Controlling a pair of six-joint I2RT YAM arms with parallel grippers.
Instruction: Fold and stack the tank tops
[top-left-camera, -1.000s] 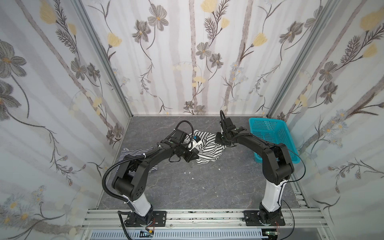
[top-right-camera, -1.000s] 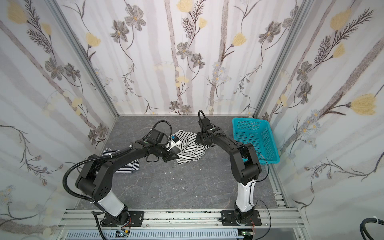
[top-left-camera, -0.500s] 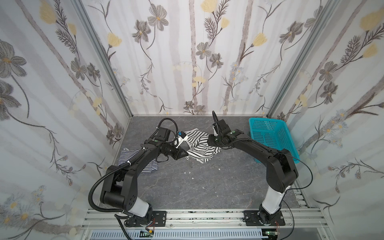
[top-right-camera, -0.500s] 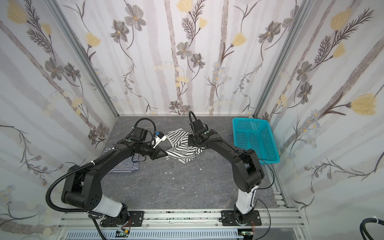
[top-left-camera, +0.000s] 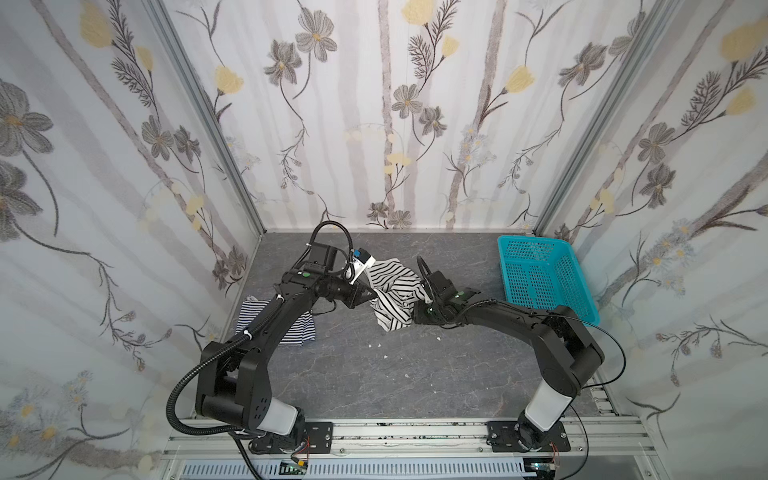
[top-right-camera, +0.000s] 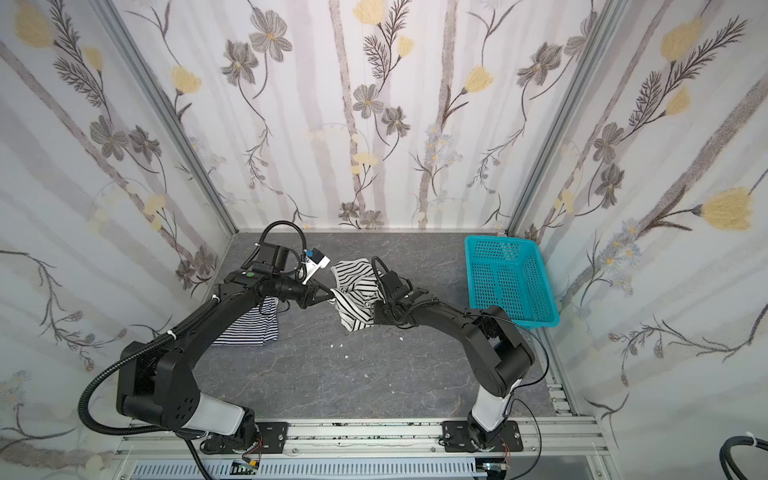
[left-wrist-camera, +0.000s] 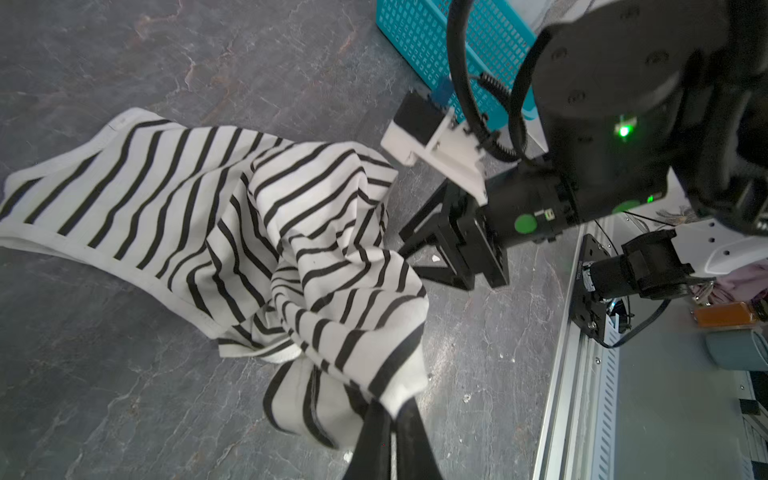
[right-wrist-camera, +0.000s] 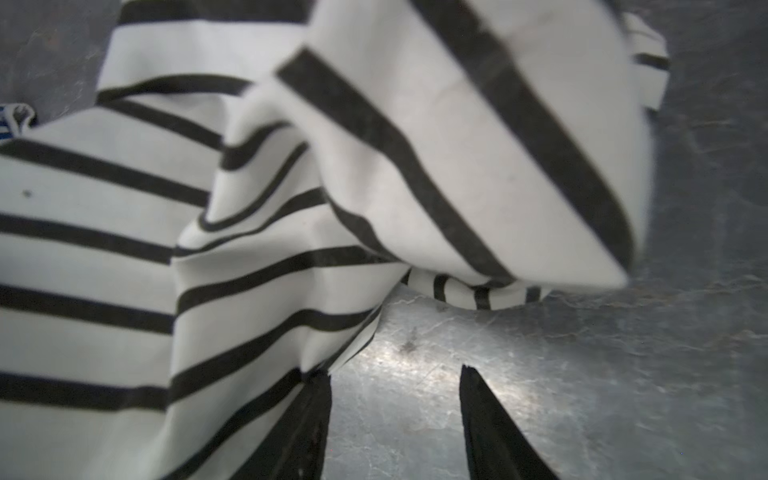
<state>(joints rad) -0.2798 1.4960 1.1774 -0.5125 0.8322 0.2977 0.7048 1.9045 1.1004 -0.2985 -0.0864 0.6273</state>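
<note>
The white tank top with wide black stripes (top-left-camera: 395, 286) (top-right-camera: 357, 286) lies crumpled at the middle back of the grey table. My left gripper (top-left-camera: 374, 294) (top-right-camera: 331, 296) (left-wrist-camera: 392, 409) is shut on a bunched corner of it (left-wrist-camera: 249, 216). My right gripper (top-left-camera: 413, 314) (top-right-camera: 374, 318) (left-wrist-camera: 409, 255) (right-wrist-camera: 395, 372) stands open at the cloth's opposite edge. Only bare table shows between its fingers, and one finger touches the hem (right-wrist-camera: 291, 187). The tank top with fine navy stripes (top-left-camera: 299, 330) (top-right-camera: 249, 328) lies flat at the left, partly under my left arm.
A turquoise perforated basket (top-left-camera: 503, 266) (top-right-camera: 469, 266) (left-wrist-camera: 415, 37) stands at the back right against the wall. Flowered walls close in three sides. An aluminium rail (top-left-camera: 415, 432) with both arm bases runs along the front. Small white specks dot the table (top-left-camera: 378, 345).
My right gripper has opened and let go of the wide-striped tank top, then slid toward the front. The left gripper keeps its hold and has shifted the cloth slightly left.
</note>
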